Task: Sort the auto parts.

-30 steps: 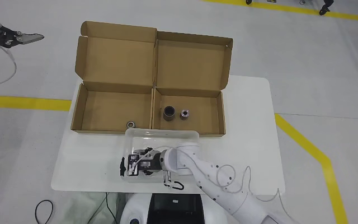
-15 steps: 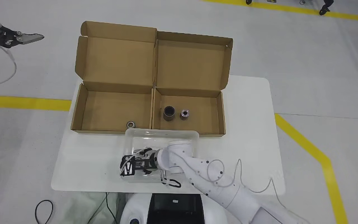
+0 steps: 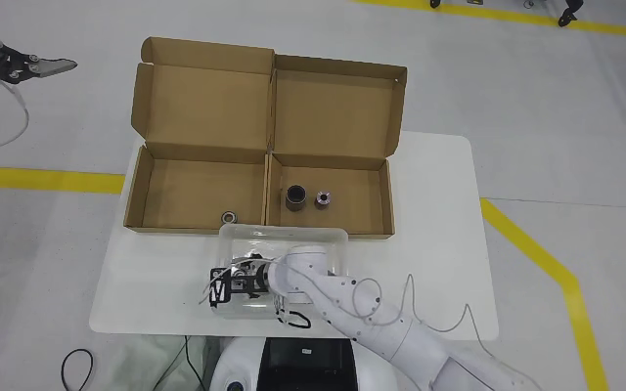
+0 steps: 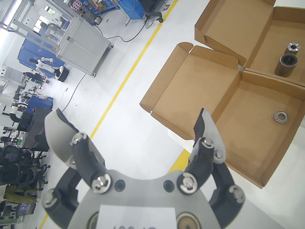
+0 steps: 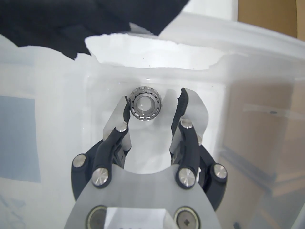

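The bearing (image 5: pixel 144 106) lies in the left end of the clear bin (image 3: pixel 284 233), close against the bin's end wall, and the bin sits at the bench's (image 3: pixel 430 195) near edge. In the right wrist view its bore faces the camera, so its axis seems to run roughly along the line of approach, with the round roller face turned toward the pads. It sits between the fingertips of the right pincer (image 5: pixel 154 98), off-centre: one pad touches its rim, while the other pad stands apart across a plain gap. The right pincer is thus half open, straddling the part without gripping it. I judge that closing would squeeze across the diameter and nudge the bearing toward the middle of the span, and that it could roll or slip against the wall, since it lies right at the pad tips. The left pincer (image 4: pixel 131 117) is wide and holds nothing; it hangs well off the bench's far left corner, so the right arm is much the nearer. A second bearing (image 3: pixel 229 216) of the same kind lies in the left box (image 3: pixel 196 195) beyond the bin, its likely destination.
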You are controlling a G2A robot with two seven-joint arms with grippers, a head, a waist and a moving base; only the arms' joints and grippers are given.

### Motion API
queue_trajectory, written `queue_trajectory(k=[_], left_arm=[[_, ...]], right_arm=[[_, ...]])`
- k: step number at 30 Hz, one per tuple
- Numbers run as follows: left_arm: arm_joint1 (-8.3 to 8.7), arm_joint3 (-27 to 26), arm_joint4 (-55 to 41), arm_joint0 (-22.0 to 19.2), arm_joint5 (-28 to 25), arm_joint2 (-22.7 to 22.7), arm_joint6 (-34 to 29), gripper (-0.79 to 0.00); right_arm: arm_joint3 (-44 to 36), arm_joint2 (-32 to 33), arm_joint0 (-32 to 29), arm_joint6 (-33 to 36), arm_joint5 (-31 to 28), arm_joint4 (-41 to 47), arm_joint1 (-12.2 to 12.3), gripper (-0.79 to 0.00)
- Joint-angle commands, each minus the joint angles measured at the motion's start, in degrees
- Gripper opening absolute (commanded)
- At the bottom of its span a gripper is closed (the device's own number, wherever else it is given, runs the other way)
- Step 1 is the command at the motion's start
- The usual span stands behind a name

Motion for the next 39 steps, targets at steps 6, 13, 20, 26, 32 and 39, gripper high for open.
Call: queue_trajectory(k=[6, 13, 20, 26, 32, 39], left_arm=[[0.00, 0.00, 0.00, 0.00, 0.00, 0.00, 0.00, 0.000], [0.00, 0.00, 0.00, 0.00, 0.00, 0.00, 0.00, 0.000], [0.00, 0.00, 0.00, 0.00, 0.00, 0.00, 0.00, 0.000], [0.00, 0.00, 0.00, 0.00, 0.00, 0.00, 0.00, 0.000], [0.00, 0.00, 0.00, 0.00, 0.00, 0.00, 0.00, 0.000], [0.00, 0.00, 0.00, 0.00, 0.00, 0.00, 0.00, 0.000]], right_arm=[[1.16, 0.08, 0.22, -1.90, 0.30, -0.26, -0.20, -0.742], [-0.18, 2.06, -1.04, -3.61, 1.15, -0.65, 0.65, -0.785], [-5.27, 6.34, -4.85, -7.96, 0.85, -2.15, 3.12, -0.785], [-11.52, 11.43, -9.88, -13.62, 0.30, -3.99, 5.85, -0.785], [-17.01, 16.01, -14.07, -20.95, 0.05, -4.64, 7.92, -0.785], [-18.93, 19.45, -15.59, -31.23, -0.70, -3.58, 9.18, -0.785]])
